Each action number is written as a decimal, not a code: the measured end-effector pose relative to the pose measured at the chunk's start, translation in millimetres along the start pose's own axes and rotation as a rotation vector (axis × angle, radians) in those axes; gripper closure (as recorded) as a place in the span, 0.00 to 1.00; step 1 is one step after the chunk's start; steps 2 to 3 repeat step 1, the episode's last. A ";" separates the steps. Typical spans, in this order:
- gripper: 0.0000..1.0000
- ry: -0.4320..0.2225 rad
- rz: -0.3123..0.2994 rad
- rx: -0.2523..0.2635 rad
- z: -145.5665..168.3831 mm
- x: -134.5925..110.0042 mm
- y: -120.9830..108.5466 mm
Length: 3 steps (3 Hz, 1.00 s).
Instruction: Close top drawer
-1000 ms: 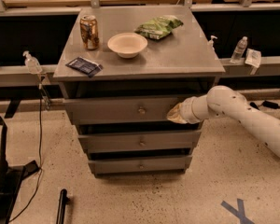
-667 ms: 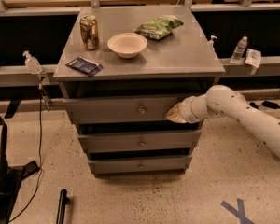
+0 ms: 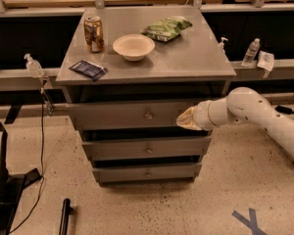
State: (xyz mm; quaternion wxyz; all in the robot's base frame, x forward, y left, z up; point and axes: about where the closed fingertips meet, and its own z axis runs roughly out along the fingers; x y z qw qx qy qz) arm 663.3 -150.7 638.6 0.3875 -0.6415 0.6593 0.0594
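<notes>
The top drawer (image 3: 117, 114) is a wide grey drawer with a small round metal knob (image 3: 148, 115) at its centre. It stands out a little from the grey cabinet, with a dark gap under the tabletop. My gripper (image 3: 187, 119), beige at its tip on a white arm (image 3: 255, 112), is in front of the right part of the drawer's front panel. The arm reaches in from the right.
Two lower drawer fronts (image 3: 147, 149) (image 3: 148, 172) sit below. On the cabinet top (image 3: 196, 58) are a can (image 3: 94, 33), a white bowl (image 3: 133, 46), a green bag (image 3: 166, 28) and a dark packet (image 3: 88, 69). Cables and a black stand (image 3: 2, 180) lie on the floor at left.
</notes>
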 end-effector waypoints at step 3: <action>1.00 0.012 0.001 -0.046 -25.3 -7.0 6.9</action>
